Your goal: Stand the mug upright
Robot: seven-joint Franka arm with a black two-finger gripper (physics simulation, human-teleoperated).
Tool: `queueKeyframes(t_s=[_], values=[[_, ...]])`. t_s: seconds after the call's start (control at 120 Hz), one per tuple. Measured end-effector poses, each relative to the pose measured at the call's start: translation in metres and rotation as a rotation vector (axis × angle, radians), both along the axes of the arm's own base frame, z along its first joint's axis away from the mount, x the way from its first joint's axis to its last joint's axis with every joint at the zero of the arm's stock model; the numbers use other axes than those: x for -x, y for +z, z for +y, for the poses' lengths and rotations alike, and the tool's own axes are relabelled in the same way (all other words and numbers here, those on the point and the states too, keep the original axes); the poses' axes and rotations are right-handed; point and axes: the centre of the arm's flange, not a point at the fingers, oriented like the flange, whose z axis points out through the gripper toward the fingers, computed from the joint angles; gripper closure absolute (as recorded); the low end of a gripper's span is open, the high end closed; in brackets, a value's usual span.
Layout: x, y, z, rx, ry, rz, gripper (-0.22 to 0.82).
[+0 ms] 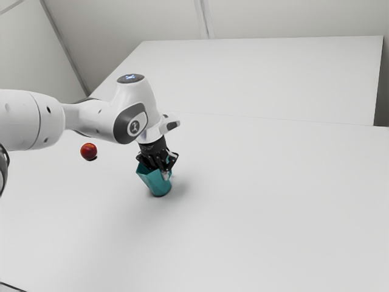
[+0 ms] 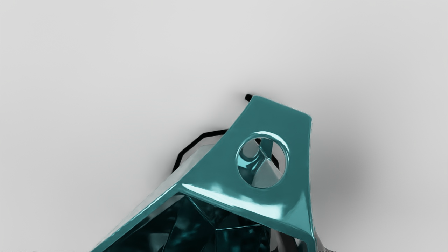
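So the glossy teal faceted mug [image 1: 155, 183] is right under the black two-finger gripper [image 1: 163, 170], mouth up and leaning a bit toward the exterior view's left. Can't tell if the claw's actually clamped on it or loose. Its handle has a round hole. Shiny red ball [image 1: 89, 151] sits well apart on the smooth white table [image 1: 261, 201].

Bright, diffuse light; glare streaks the mug [image 2: 220, 175]; a soft grey shadow spreads beside it.
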Motion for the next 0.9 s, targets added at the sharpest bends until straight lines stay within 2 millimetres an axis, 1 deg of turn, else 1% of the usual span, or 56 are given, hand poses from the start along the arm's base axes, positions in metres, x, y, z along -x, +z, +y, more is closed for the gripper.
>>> queueKeyframes(t_s=[0.125,0.175,0.25,0.333,0.45,0.6,0.733,0.9], values=[[0.000,0.005,0.000,0.007,0.010,-0.005,0.45],[0.001,0.009,0.000,0.009,0.012,-0.009,0.35],[0.001,0.018,0.000,0.010,0.013,-0.021,0.25],[0.001,0.029,-0.001,0.012,0.012,-0.038,0.17],[0.001,0.052,-0.001,0.013,0.012,-0.062,0.10],[-0.003,0.080,-0.003,0.011,-0.001,-0.094,0.05],[-0.005,0.113,-0.007,0.009,-0.019,-0.125,0.03],[-0.013,0.167,-0.007,-0.015,-0.039,-0.157,0.01]])
